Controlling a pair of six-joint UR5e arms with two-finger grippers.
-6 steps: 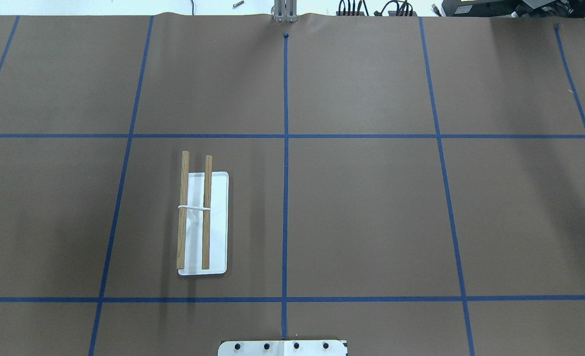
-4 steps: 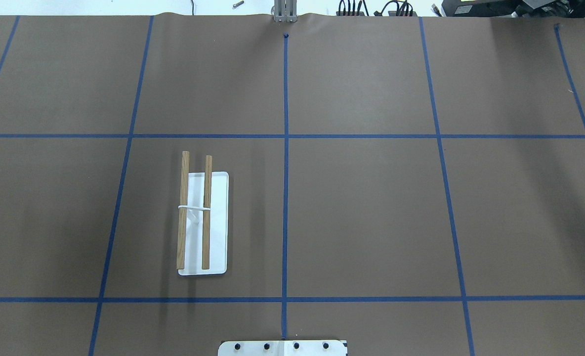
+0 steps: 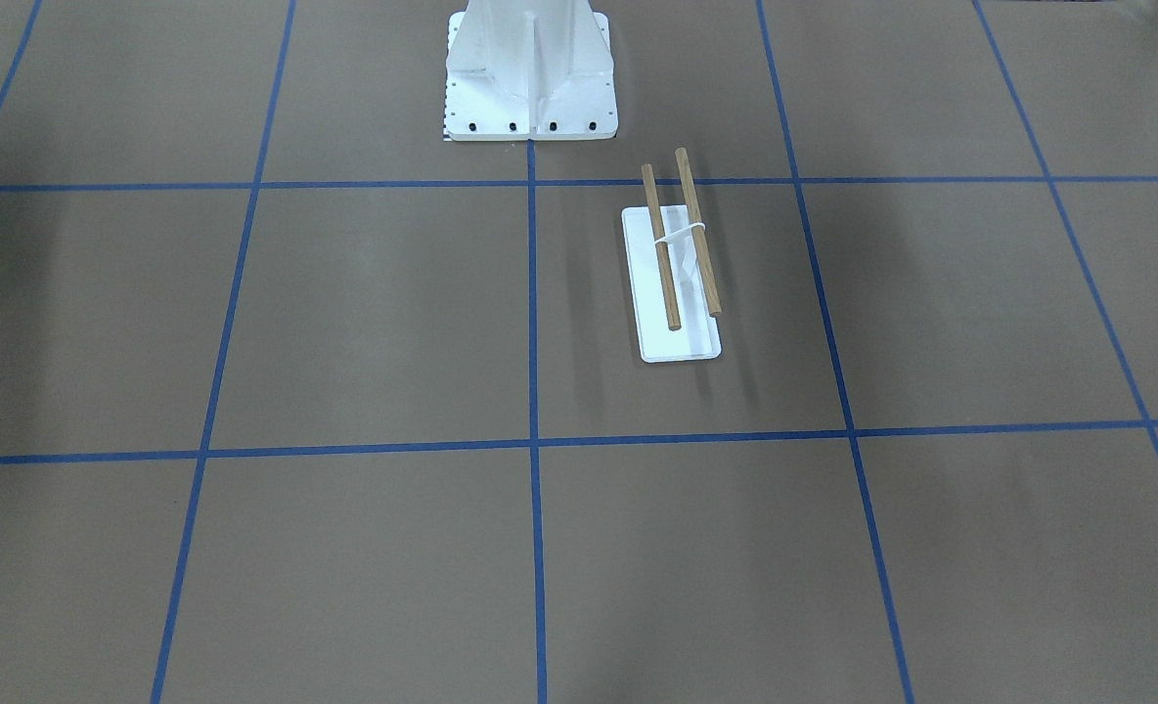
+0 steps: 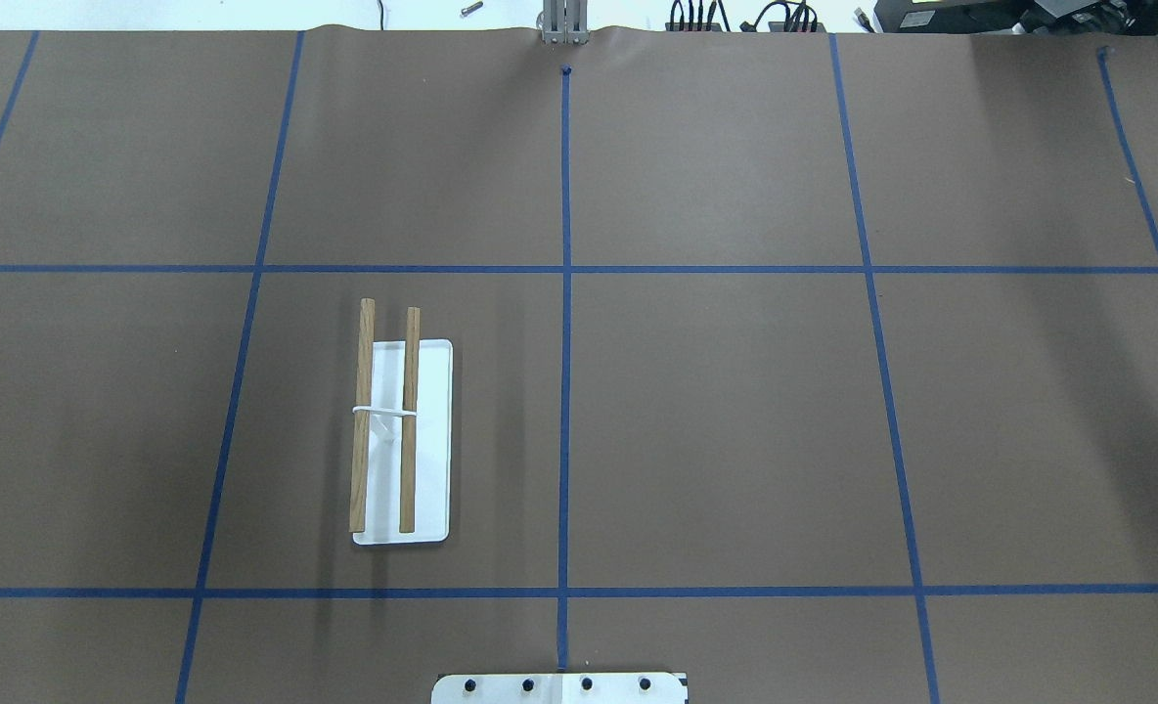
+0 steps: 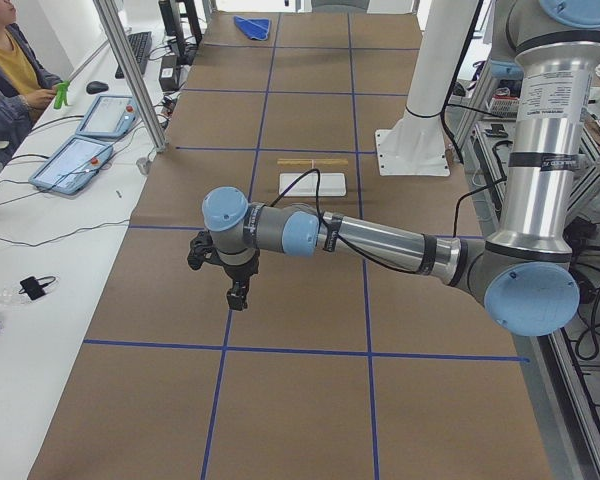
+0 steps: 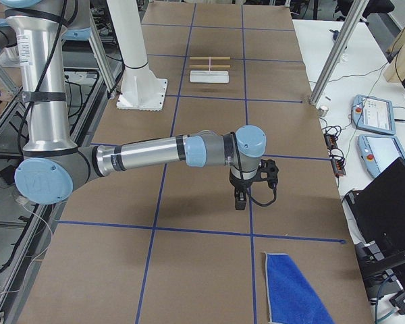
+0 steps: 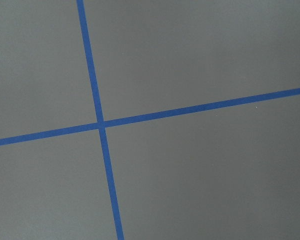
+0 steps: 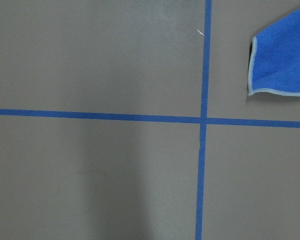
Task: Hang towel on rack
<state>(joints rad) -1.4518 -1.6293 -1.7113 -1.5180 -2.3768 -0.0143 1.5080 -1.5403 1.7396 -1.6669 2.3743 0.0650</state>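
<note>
Towel lies flat at the right side view's lower right, well apart from the rack (left of centre overhead). Left gripper and right gripper hover over the table; whether their fingers are open, I cannot tell.

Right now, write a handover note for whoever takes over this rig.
Left gripper: hangs over bare table. Open or shut cannot be told from the side view.
Right gripper: also over the table, short of the towel. Its state cannot be told either.
Towel: lies flat at the table's end on the robot's right, not gripped.
Rack: stands on the robot's left half, both bars bare.
Done: nothing yet.
Left: grasp the towel, carry it across, drape it over a bar.
</note>
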